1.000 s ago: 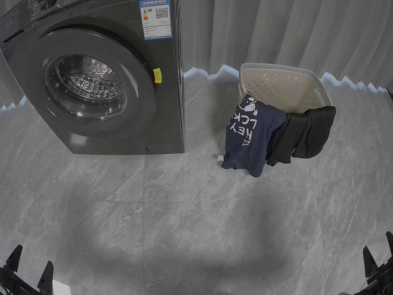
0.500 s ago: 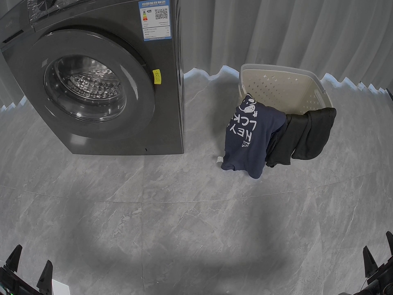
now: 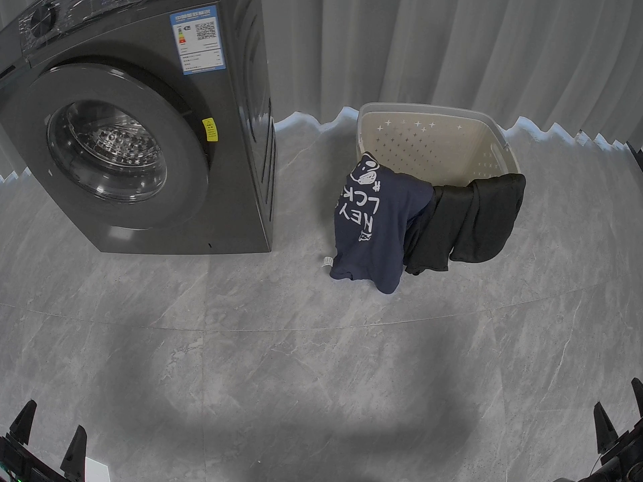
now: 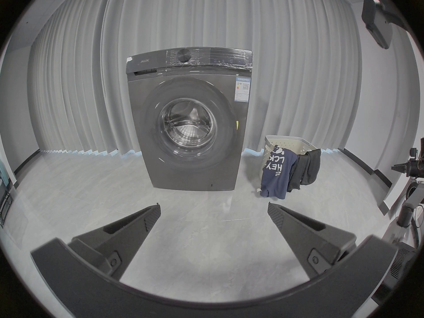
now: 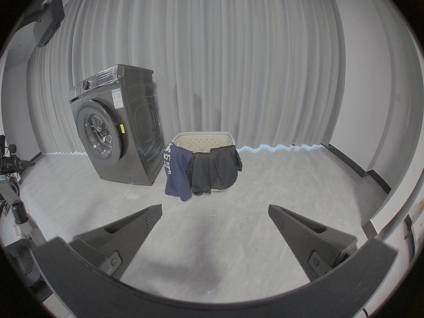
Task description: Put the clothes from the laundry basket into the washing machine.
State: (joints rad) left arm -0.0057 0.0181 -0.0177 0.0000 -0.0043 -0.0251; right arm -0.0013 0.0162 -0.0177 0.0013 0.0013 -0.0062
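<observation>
A dark grey washing machine (image 3: 134, 122) stands on the floor at the left with its round door shut; it also shows in the left wrist view (image 4: 190, 120) and the right wrist view (image 5: 117, 124). To its right sits a cream laundry basket (image 3: 435, 143). A navy shirt with white print (image 3: 375, 225) hangs over the basket's front rim down to the floor, and a black garment (image 3: 469, 222) hangs beside it. My left gripper (image 3: 50, 430) and right gripper (image 3: 619, 406) are low at the near corners, far from the basket, both open and holding nothing.
Pale curtains (image 3: 435, 35) run along the back wall behind the machine and basket. Grey tiled floor (image 3: 301, 369) lies open between me and both. My other arm shows at the side of each wrist view.
The whole head view has shifted: machine and basket now sit further left in the picture, so the camera has turned or moved. Both grippers hold the same place, open.
</observation>
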